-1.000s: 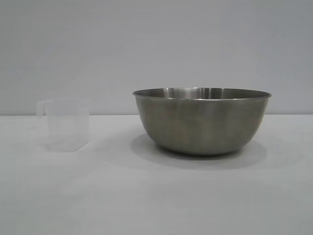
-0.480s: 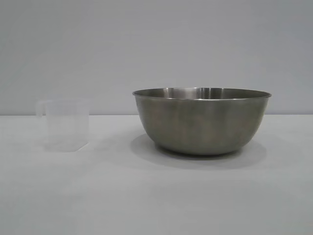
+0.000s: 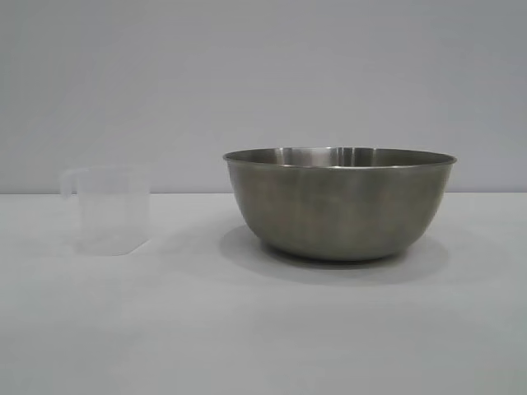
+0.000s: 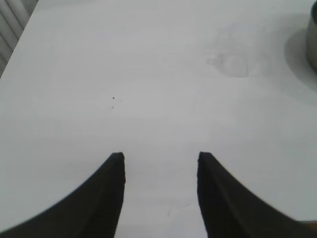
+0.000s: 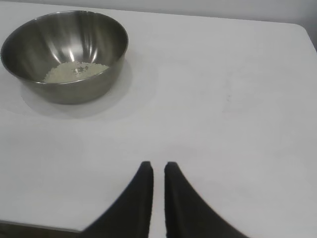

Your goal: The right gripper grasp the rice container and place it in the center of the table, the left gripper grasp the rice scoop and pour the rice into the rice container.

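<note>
Moved since earlier: nothing that shows; rice scoop and rice container sit where they sat a second ago in the exterior view.
Rice container (image 3: 340, 204): upright on the bench, to the right of the middle in the exterior view, its round base resting flat and its thin rim level.
Rice (image 5: 74, 72): a small heap of off-white grains on the floor of the rice container, seen from the right wrist.
Rice scoop (image 3: 111, 209): upright on the bench, well apart from the rice container and to its left in the exterior view, handle at the rim pointing away from the container; whether any grains are left inside cannot be told.
Left pincer (image 4: 159, 163): released, its two black fingers spread with bare bench between them, holding nothing, clear of both objects.
Right pincer (image 5: 158, 171): clenched, fingers almost touching, nothing between them, well short of the rice container.
Bench (image 3: 263, 337): white and bare in front of both objects, with a broad open strip toward the near edge.
Edges: a far edge and a rounded corner of the bench show in the right wrist view, the rice container set well in from them; one side edge shows in the left wrist view, far from the pincer.
</note>
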Robot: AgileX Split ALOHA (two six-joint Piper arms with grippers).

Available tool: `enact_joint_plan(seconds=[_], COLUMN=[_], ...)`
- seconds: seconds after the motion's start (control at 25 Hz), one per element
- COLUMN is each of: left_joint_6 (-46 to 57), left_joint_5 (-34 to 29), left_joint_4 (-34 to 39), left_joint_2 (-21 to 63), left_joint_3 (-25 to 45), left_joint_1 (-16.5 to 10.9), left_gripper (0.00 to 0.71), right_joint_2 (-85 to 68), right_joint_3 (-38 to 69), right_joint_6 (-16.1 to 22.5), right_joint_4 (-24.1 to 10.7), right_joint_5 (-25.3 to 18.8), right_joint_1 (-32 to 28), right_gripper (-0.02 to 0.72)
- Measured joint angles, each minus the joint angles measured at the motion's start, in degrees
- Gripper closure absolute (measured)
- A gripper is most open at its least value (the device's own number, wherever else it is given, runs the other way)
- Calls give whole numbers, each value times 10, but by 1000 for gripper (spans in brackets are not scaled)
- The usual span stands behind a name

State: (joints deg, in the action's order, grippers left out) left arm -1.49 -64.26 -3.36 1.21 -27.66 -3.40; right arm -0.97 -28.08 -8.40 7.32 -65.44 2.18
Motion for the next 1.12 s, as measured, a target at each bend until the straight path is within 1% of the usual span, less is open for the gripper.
enact_joint_plan(seconds=[1.12], left_joint_6=[-7], left_joint_5=[0], left_joint_4=[0], left_joint_2=[0], left_joint_3=[0], left_joint_1=[0], left_gripper=[417], right_joint_2=[0], right_joint_3=[0], right_joint_6=[0], right_joint_4=[0], right_joint_5=[0], right_joint_1=[0], right_gripper=[650])
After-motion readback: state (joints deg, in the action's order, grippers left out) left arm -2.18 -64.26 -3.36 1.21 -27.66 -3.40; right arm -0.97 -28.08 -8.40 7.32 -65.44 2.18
